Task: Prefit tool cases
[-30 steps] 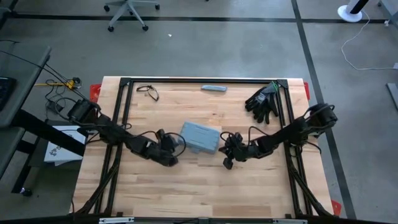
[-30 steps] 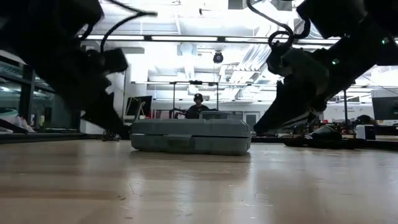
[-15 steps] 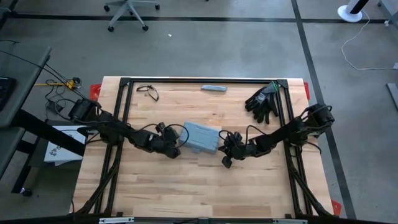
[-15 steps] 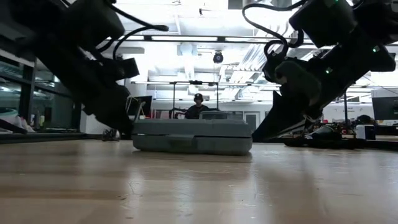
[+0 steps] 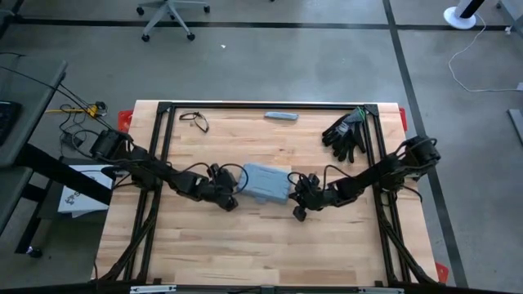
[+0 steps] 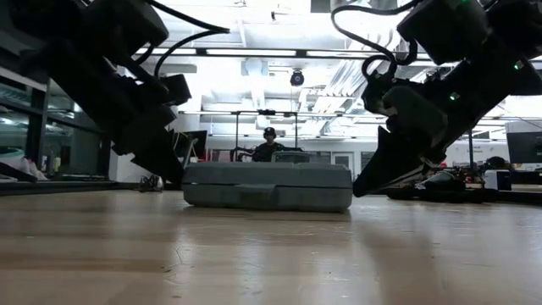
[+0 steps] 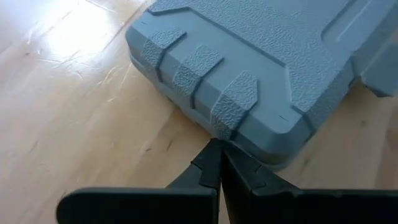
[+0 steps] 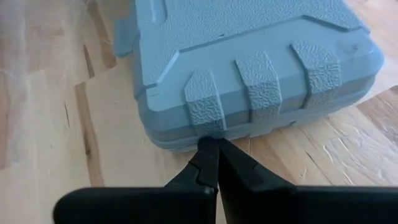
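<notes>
The left claw (image 7: 219, 163) is pinched fully together, holding nothing, its tips pressed to the left end of the case (image 7: 261, 68) at the seam below the ribbed lid. In the high view this claw (image 5: 231, 196) sits low on the bench (image 5: 245, 253), just left of the case (image 5: 265, 182), with its arm stretching back to the left edge. The right claw (image 8: 211, 155) is likewise closed tight and empty, its tips meeting the right end of the case (image 8: 249, 56) just under three raised ribs; from above it (image 5: 297, 194) lies just right of the case, its arm running out toward the right edge. The case is shut and lies flat near the middle of the bench, slightly skewed, caught between the two claws. In the low view it (image 6: 268, 186) rests on the wood with the left claw (image 6: 174, 174) at one end and the right claw (image 6: 362, 185) at the other; whether each tip truly touches or stands a hair off is hard to judge from that angle. Farther off, near the far edge, lie a slim grey-blue bar (image 5: 281, 116) in the middle, a pair of glasses (image 5: 194, 120) to the left and black gloves (image 5: 346, 135) at the far right. Beyond the bench a person (image 6: 269, 146) sits in the room behind.
</notes>
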Available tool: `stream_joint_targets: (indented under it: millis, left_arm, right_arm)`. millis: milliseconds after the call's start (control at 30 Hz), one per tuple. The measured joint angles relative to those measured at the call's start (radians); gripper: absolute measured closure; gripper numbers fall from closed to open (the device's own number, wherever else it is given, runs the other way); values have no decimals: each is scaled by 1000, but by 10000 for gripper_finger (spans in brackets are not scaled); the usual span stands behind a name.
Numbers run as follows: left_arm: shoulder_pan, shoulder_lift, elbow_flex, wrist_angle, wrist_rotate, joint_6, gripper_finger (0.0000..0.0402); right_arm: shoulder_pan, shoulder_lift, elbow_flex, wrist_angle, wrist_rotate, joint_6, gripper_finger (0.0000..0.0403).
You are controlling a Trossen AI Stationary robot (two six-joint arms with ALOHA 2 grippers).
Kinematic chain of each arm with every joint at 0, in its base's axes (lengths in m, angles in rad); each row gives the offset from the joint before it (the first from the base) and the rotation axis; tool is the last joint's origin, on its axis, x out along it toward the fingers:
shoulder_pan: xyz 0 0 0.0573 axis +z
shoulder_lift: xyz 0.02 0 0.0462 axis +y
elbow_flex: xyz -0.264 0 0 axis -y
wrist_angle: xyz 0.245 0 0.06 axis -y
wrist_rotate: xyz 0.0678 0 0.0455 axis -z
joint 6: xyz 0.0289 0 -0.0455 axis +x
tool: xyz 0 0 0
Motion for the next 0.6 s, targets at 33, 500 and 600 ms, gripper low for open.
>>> stream_joint_targets:
  millis: [33,500,600]
  left_arm:
    - [-2,0,2,0,1,0,402]
    - [-10,-26,57,-51,-22,64,401]
    - [-10,-39,66,-56,-44,76,401]
  right_arm:
    - [0,-8,-1,-3,0,-1,403]
    - [0,-131,-3,-103,72,-28,403]
    - [0,-144,-2,-124,93,-28,403]
